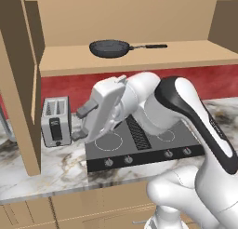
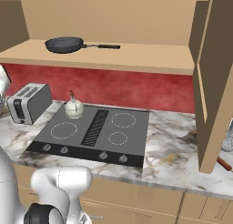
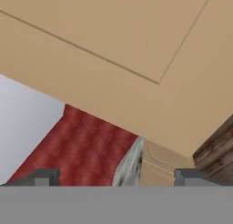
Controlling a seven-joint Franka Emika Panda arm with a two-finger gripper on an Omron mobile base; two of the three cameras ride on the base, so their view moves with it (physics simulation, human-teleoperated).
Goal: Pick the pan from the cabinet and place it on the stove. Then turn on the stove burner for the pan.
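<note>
Folded arm, pincer (image 3: 113, 177) wide open, empty

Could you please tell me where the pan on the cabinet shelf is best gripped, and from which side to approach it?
Probably by its handle. The pan sits flat on the open cabinet shelf, its long straight handle lying level along the shelf, pointing right. It is slim enough for the open gripper to span, coming in from the front through the open doors, since the round bowl looks too wide.

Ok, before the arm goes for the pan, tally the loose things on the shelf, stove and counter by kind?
Pan on the cabinet shelf: 1
Kettle on the stove: 1
Toaster on the counter: 1
Brown-handled utensil on the counter: 1
Glass container on the counter: 1
Total: at least 5
</note>
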